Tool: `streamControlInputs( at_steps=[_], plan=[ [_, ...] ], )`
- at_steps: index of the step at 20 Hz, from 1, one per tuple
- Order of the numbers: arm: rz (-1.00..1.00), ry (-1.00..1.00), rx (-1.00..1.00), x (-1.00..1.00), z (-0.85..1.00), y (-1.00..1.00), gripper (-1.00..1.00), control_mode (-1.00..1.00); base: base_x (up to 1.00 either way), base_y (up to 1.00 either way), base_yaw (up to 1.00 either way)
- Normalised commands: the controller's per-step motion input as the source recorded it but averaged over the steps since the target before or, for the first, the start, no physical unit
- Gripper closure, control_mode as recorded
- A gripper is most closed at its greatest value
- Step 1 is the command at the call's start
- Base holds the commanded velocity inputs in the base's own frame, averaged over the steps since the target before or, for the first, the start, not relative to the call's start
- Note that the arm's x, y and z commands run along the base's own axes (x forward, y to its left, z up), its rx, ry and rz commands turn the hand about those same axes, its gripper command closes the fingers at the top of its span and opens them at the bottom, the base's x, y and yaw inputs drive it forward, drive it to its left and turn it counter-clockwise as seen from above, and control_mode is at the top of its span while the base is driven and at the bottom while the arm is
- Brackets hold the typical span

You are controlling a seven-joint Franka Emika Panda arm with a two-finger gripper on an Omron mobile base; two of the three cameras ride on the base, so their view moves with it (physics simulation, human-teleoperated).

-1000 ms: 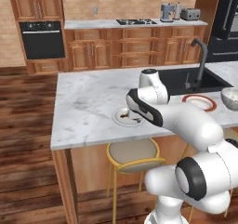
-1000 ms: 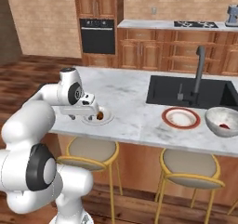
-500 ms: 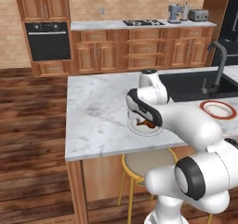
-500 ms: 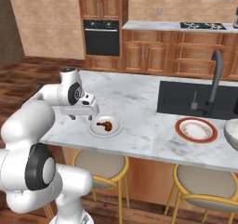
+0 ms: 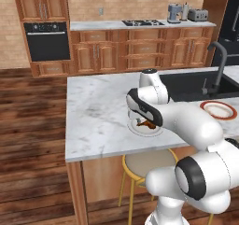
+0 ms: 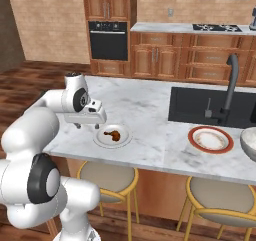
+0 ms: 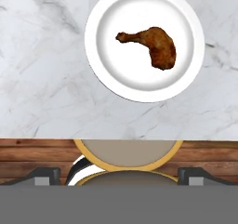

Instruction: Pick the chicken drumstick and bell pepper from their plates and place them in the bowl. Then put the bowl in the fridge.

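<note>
The chicken drumstick (image 7: 152, 45) lay in the middle of the plain white plate (image 7: 108, 69), which sat on the marble worktop (image 7: 42, 88) near its front edge. Above the plate's left side hung the gripper (image 6: 86, 126), jaws spread wide and empty. The orange-rimmed plate (image 6: 210, 139) sat well to the right of the white plate, in front of the black sink (image 6: 200, 105).

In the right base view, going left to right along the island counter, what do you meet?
Gripper, jaws open → white plate holding the chicken drumstick → black sink with its faucet → orange-rimmed plate → bowl at the right edge.
</note>
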Motion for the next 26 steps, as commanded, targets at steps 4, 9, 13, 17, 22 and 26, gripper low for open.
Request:
streamControlInputs(
  at_steps=[4, 9, 13, 17, 22, 26],
  plan=[
    [0.00, 0.00, 0.00, 0.00, 0.00, 0.00, -1.00, 1.00, 0.00, 0.00, 0.00],
    [0.00, 0.00, 0.00, 0.00, 0.00, 0.00, -1.00, 1.00, 0.00, 0.00, 0.00],
    [0.00, 0.00, 0.00, 0.00, 0.00, 0.00, -1.00, 1.00, 0.00, 0.00, 0.00],
    [0.00, 0.00, 0.00, 0.00, 0.00, 0.00, -1.00, -1.00, 0.00, 0.00, 0.00],
    [0.00, 0.00, 0.00, 0.00, 0.00, 0.00, -1.00, -1.00, 0.00, 0.00, 0.00],
    [0.00, 0.00, 0.00, 0.00, 0.00, 0.00, -1.00, -1.00, 0.00, 0.00, 0.00]
  ],
)
